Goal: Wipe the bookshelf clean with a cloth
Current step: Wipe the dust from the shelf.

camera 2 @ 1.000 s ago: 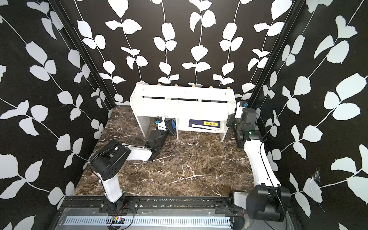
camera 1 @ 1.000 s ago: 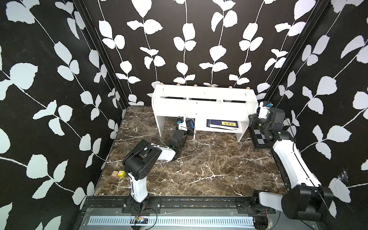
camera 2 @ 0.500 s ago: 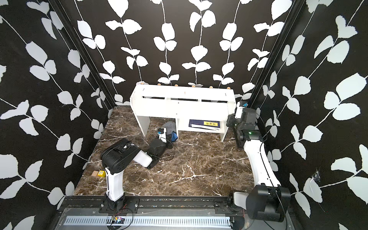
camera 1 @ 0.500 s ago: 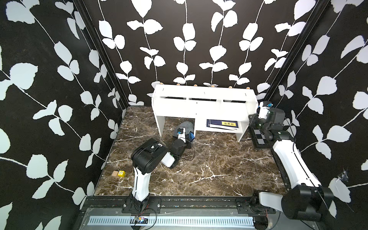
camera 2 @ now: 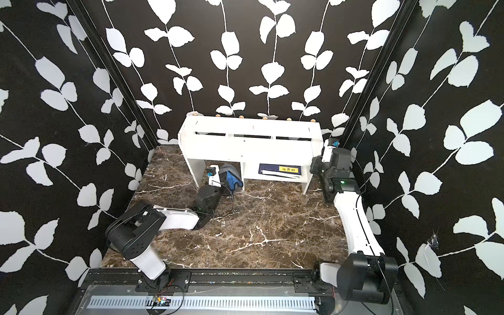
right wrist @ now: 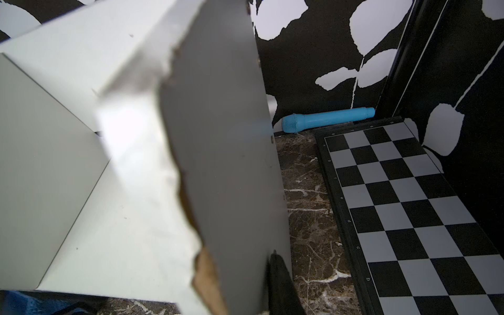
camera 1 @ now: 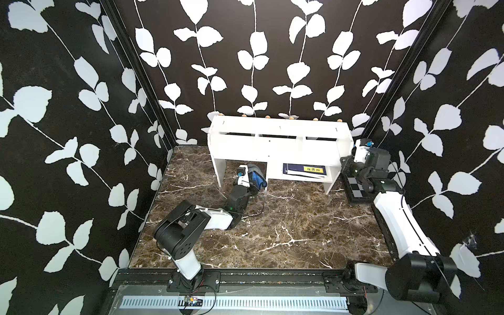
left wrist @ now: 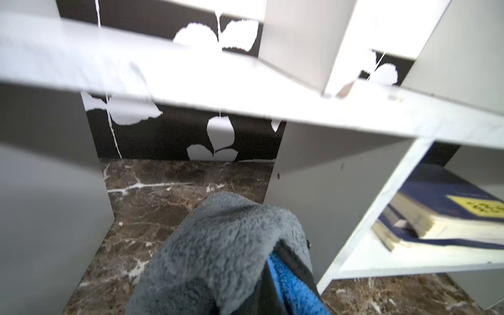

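- Moved since a second ago, in both top views: our left gripper (camera 1: 251,174), clenched on the cloth (camera 1: 257,176), farther from the middle upright of the bookshelf (camera 1: 278,144).
- Left wrist: cloth (left wrist: 218,245) just beside that upright; we should press flat.
- Right wrist: our right gripper (right wrist: 256,294) seemingly clamps the end panel.

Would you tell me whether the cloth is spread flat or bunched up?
Bunched up: the cloth forms a rounded grey mound, its blue side showing in a fold.

Jaws of left gripper (camera 1: 249,174) hidden under cloth (left wrist: 223,245); right gripper (camera 1: 353,152) jaws masked by bookshelf (camera 1: 278,141) end panel in both top views; book (camera 1: 305,169) label too small to read.
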Available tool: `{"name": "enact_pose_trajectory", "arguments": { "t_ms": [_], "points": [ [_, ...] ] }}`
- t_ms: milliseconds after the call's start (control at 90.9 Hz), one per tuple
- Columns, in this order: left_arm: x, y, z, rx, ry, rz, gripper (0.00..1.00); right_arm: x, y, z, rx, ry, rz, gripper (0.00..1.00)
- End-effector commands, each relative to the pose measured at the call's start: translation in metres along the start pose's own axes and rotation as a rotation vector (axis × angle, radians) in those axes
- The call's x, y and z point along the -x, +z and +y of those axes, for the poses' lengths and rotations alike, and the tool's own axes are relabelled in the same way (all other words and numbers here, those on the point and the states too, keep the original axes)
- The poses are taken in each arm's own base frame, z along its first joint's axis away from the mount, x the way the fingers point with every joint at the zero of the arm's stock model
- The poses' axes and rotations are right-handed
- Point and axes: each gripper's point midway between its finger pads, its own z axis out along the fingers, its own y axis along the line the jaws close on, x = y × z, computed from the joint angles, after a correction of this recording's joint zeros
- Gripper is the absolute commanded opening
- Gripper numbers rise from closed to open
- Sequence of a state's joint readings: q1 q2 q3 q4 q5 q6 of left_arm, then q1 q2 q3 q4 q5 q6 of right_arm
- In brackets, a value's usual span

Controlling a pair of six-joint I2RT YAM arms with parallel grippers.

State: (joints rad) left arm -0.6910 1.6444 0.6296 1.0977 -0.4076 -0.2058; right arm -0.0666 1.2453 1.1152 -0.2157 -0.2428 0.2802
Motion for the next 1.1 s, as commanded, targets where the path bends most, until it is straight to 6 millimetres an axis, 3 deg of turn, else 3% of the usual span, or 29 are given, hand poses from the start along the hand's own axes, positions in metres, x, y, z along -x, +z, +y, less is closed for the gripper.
{"name": "enact_pose_trajectory", "arguments": {
  "t_ms": [0,220,341,638,836,1089],
  "points": [
    [0.035,-0.003,0.004,0.013,0.021,-0.082,0.0,0.052,-0.037,0.043,0.2,0.121,-0.155,0.0],
    [0.072,-0.009,0.053,0.204,0.003,-0.195,0.0,0.053,-0.038,0.044,0.201,0.113,-0.155,0.0],
    [0.081,-0.008,0.074,0.265,0.014,-0.175,0.0,0.052,-0.038,0.044,0.202,0.113,-0.154,0.0],
    [0.03,-0.006,0.114,0.407,0.048,-0.016,0.0,0.048,-0.036,0.045,0.216,0.112,-0.153,0.0],
    [0.006,-0.005,0.136,0.508,0.113,0.056,0.0,0.046,-0.036,0.043,0.208,0.108,-0.15,0.0],
    [-0.028,0.003,0.135,0.49,0.115,0.154,0.0,0.047,-0.035,0.04,0.189,0.116,-0.16,0.0]
  ]
}}
